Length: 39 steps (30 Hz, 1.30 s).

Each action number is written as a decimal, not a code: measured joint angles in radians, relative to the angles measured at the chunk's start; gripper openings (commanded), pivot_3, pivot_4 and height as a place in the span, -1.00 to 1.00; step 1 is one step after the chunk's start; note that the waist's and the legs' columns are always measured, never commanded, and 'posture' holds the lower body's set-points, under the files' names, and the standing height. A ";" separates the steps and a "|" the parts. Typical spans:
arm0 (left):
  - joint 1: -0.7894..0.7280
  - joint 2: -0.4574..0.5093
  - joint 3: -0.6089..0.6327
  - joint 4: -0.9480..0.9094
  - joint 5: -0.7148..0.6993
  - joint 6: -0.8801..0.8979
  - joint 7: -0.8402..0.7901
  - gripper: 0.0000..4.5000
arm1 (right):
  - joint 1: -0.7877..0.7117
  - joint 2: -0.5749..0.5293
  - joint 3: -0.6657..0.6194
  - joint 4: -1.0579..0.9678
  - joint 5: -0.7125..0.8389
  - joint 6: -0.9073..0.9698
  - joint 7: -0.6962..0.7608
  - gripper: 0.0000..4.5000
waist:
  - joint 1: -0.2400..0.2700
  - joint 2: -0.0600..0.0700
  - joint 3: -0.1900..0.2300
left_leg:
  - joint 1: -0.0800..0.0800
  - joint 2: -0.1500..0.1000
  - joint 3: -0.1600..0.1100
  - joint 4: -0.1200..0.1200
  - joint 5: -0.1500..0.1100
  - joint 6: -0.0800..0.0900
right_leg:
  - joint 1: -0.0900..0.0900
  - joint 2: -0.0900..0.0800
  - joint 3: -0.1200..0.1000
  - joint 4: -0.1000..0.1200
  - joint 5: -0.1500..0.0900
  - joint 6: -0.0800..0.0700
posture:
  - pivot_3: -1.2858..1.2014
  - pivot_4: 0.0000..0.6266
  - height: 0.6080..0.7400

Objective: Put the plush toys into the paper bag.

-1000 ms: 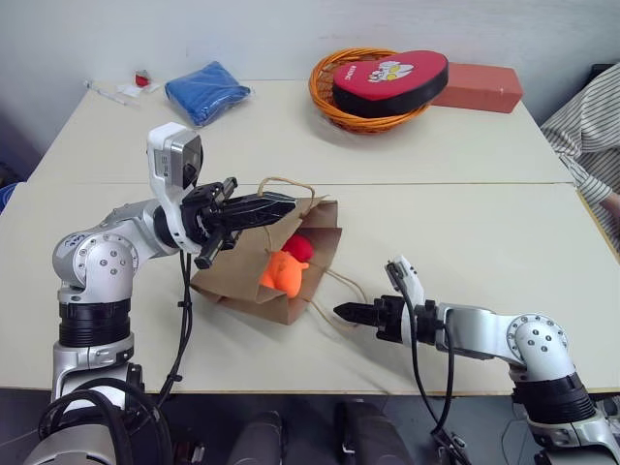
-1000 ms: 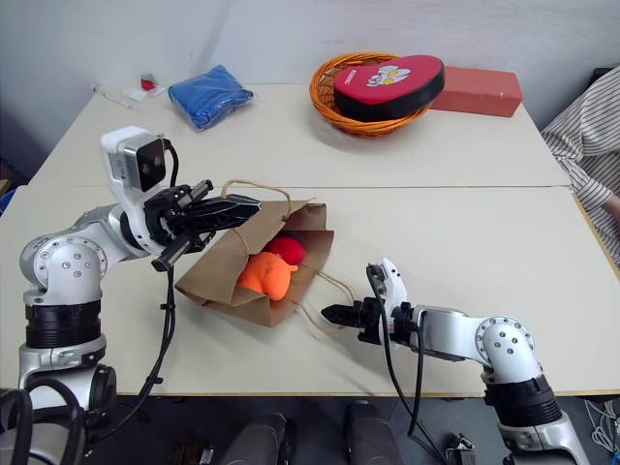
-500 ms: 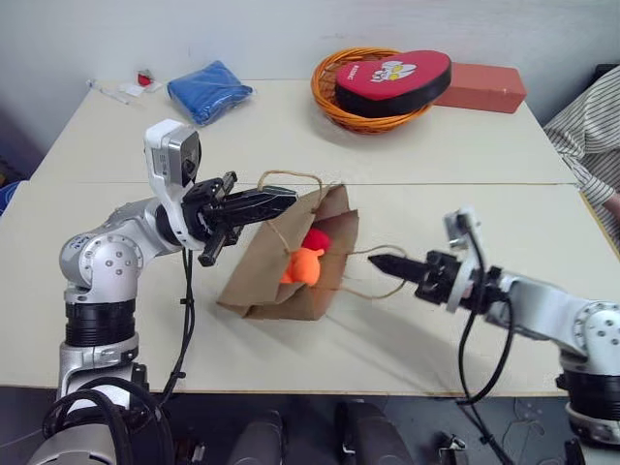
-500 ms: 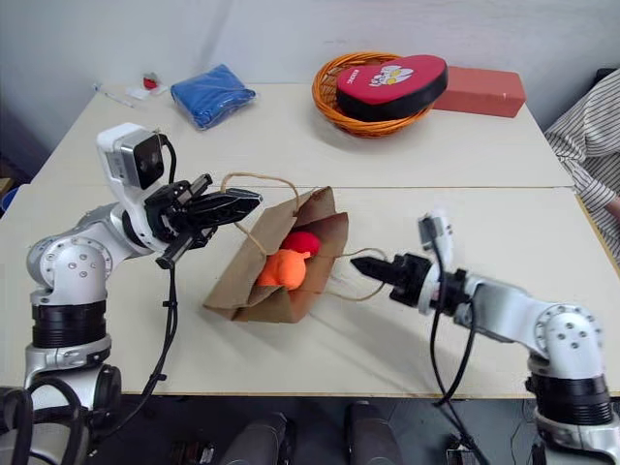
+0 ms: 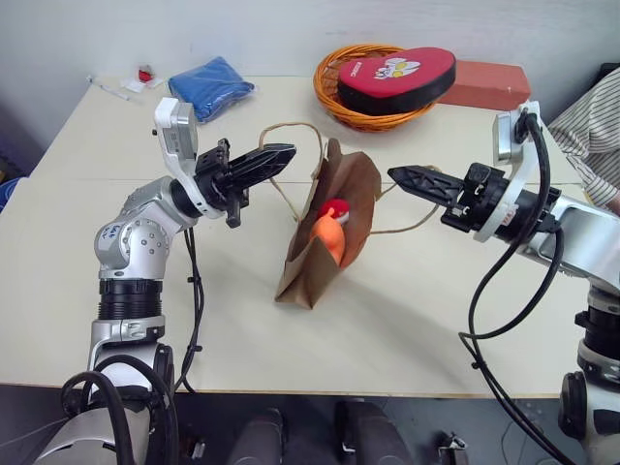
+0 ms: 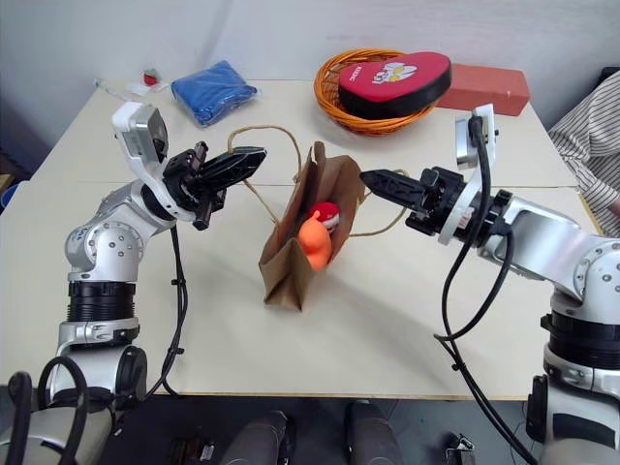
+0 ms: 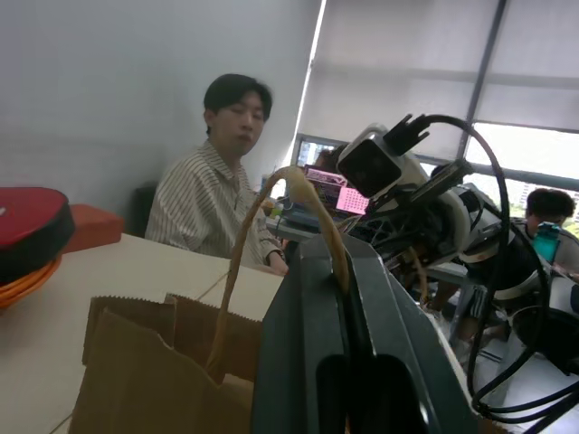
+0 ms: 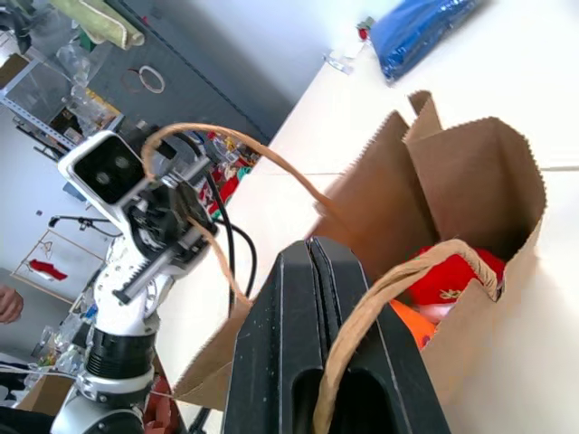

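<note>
The bag (image 5: 325, 228) is standing nearly upright mid-table, mouth toward the right, with the orange toy (image 5: 330, 235) and the red toy (image 5: 335, 208) sitting inside. The left gripper (image 5: 283, 155) is pinching one cord handle (image 5: 291, 145) with fingers closed; the right gripper (image 5: 399, 176) is clamping the other handle (image 8: 398, 289). At the back, a basket (image 5: 334, 92) is holding a heart cushion (image 5: 397, 73). The left wrist view is showing a person (image 7: 213, 194) in a striped shirt seated beyond the table's right end.

Head pair overlooks table (image 5: 436, 291) — wrists close on bag (image 8: 470, 190)
</note>
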 measured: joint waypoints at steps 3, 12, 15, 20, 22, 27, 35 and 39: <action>0.024 0.000 0.000 0.004 0.039 -0.054 0.008 -1.00 | -0.004 0.010 0.001 0.004 0.000 0.009 0.007 -0.99 | 0.001 0.000 0.000 | -0.001 0.000 0.000 0.000 0.000 0.000 | 0.000 0.000 0.000 0.000 0.000 0.000 | 0.03 -0.52 1.00; 0.092 -0.005 0.010 0.000 0.083 -0.120 0.079 -1.00 | -0.025 0.117 0.026 -0.014 0.001 -0.063 -0.030 -0.99 | -0.001 0.000 0.000 | -0.001 0.000 0.000 0.000 0.000 0.000 | 0.000 0.000 0.000 0.001 0.000 0.000 | 0.03 -0.52 1.00; 0.105 -0.010 0.012 -0.038 0.065 -0.084 0.103 -0.57 | 0.041 0.073 0.042 -0.045 -0.019 -0.065 -0.013 -0.58 | 0.005 0.000 0.000 | -0.003 -0.001 -0.001 0.000 0.000 0.001 | 0.000 -0.001 -0.001 0.000 0.001 0.001 | 0.03 -0.52 1.00; 0.111 -0.008 0.016 -0.088 0.032 -0.026 0.113 0.14 | 0.070 -0.089 0.049 -0.098 -0.115 0.002 0.144 0.20 | 0.003 0.000 0.000 | -0.002 -0.001 -0.001 0.000 0.000 0.002 | 0.000 -0.001 -0.001 0.000 0.001 0.002 | 0.03 -0.52 1.00; 0.113 -0.004 0.016 -0.110 0.026 -0.009 0.113 0.41 | 0.079 -0.152 0.049 -0.116 -0.151 0.035 0.236 0.51 | 0.001 0.000 0.000 | -0.002 -0.001 0.000 0.000 0.000 0.002 | 0.000 -0.001 -0.001 -0.001 0.001 0.002 | 0.03 -0.52 1.00; 0.124 0.012 0.023 -0.124 0.016 0.007 0.115 0.98 | 0.156 -0.307 0.004 -0.169 -0.286 0.091 0.523 1.00 | 0.007 0.000 0.000 | -0.002 -0.001 0.000 0.000 0.000 0.002 | 0.000 -0.001 0.000 -0.001 0.001 0.002 | 0.03 -0.52 1.00; 0.211 0.084 0.052 -0.178 0.006 0.014 0.083 0.99 | 0.397 -0.354 -0.108 -0.253 -0.593 -0.028 0.900 0.92 | 0.020 0.000 0.000 | -0.001 -0.001 0.001 -0.001 0.000 0.002 | 0.000 -0.001 0.000 -0.002 0.001 0.002 | 0.03 -0.52 1.00; 0.358 0.220 0.081 -0.234 0.009 0.038 0.036 1.00 | 0.578 -0.337 -0.070 -0.270 -0.853 -0.192 1.021 0.40 | 0.020 0.000 0.000 | 0.000 -0.001 0.001 -0.001 0.000 0.002 | 0.000 0.000 0.002 -0.002 0.001 0.002 | 0.03 -0.52 1.00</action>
